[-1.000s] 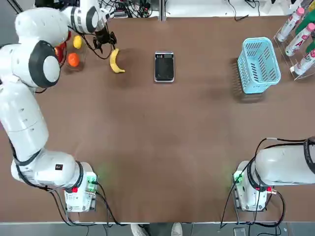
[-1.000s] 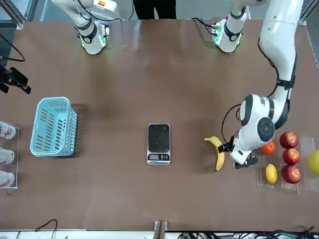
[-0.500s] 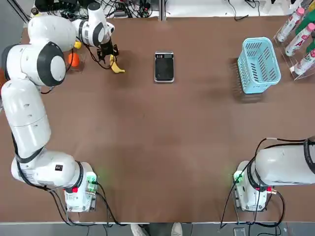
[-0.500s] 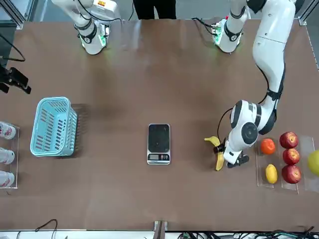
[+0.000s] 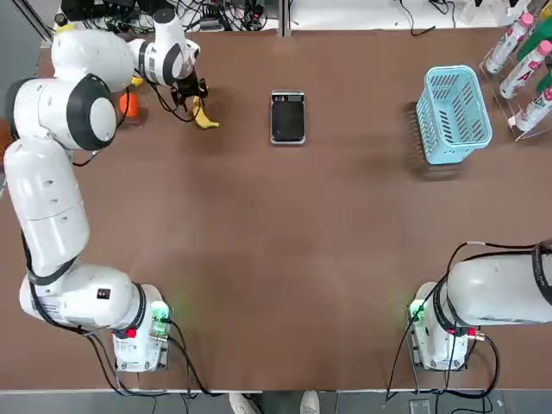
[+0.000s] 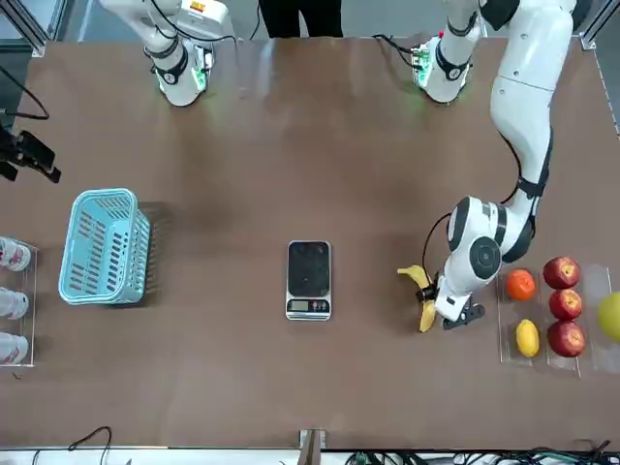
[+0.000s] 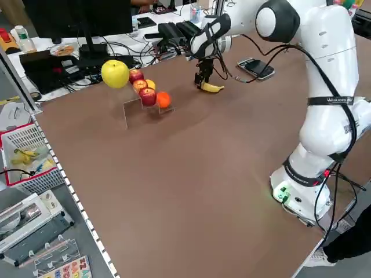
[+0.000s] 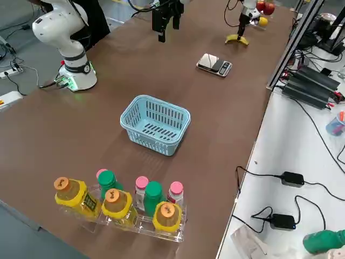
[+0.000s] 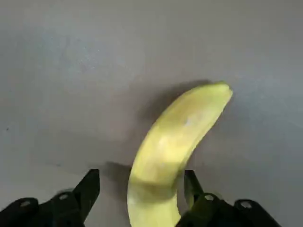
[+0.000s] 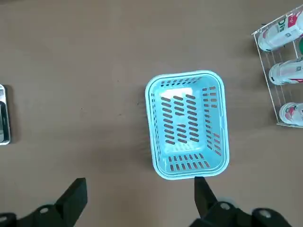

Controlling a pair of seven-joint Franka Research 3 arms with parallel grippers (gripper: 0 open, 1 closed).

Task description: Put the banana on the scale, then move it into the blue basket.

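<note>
The small yellow banana [image 6: 426,315] lies curved on its side on the tabletop [image 6: 291,387], left of the scale [image 6: 308,281]. The scale, flat and black with a silver-grey rim, bears nothing. Right of it, the light blue basket [image 6: 105,247] stands upright and empty, its slatted sides flaring toward the rim.
</note>
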